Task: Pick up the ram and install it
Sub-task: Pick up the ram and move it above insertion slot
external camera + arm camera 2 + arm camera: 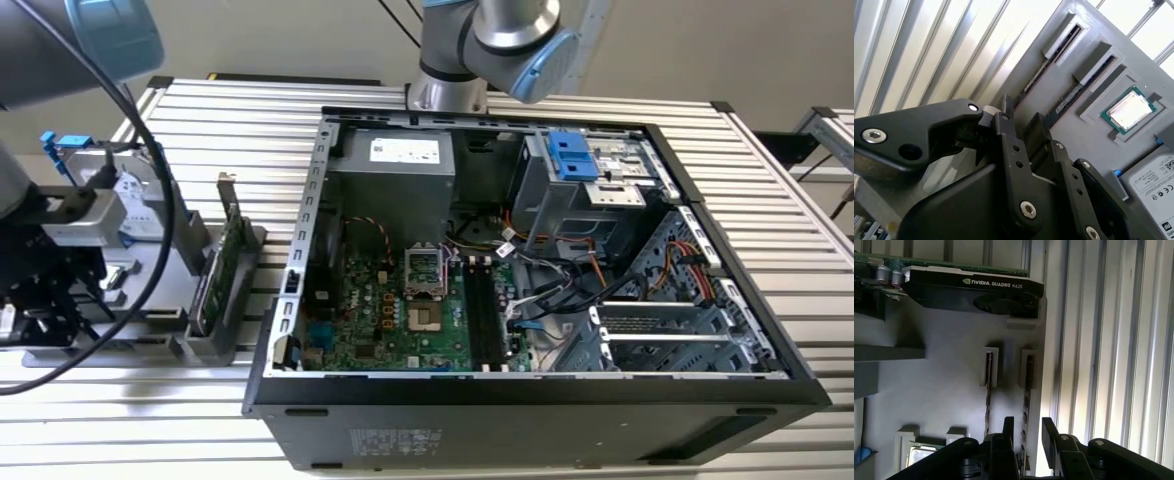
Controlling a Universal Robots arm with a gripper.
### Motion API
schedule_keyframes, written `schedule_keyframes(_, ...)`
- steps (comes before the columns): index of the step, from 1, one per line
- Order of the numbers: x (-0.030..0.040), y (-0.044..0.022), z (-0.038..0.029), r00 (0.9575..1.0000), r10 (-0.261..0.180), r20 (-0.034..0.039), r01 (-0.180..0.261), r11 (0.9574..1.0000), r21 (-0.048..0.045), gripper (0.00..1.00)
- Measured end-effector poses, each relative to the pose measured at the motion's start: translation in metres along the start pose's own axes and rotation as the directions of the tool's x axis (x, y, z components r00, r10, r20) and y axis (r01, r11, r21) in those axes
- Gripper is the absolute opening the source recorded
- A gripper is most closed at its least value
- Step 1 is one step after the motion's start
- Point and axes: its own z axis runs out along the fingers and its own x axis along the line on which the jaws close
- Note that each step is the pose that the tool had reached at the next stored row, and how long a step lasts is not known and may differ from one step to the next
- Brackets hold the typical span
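The ram [1026,399] stands on edge in the outer slot of a grey holder [944,390], next to the rim that borders the slatted surface [1114,340]. The gripper [1028,426] straddles it. The jaws are fully open, one on each side, with a gap showing on both. A second stick [988,390] sits in the neighbouring slot. In the exterior view the holder lies at nine o'clock from the open computer case [534,400], and a graphics card [220,260] stands along its three o'clock edge.

Silver arm [494,25], blue joint caps [550,62]; black jaws, silver screws [1027,209].
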Motion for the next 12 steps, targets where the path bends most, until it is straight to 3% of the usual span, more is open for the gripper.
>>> schedule_keyframes(12,0.0003,-0.0001,0.0047,1.0,0.0,0.002,0.0,1.0,0.0,1.0)
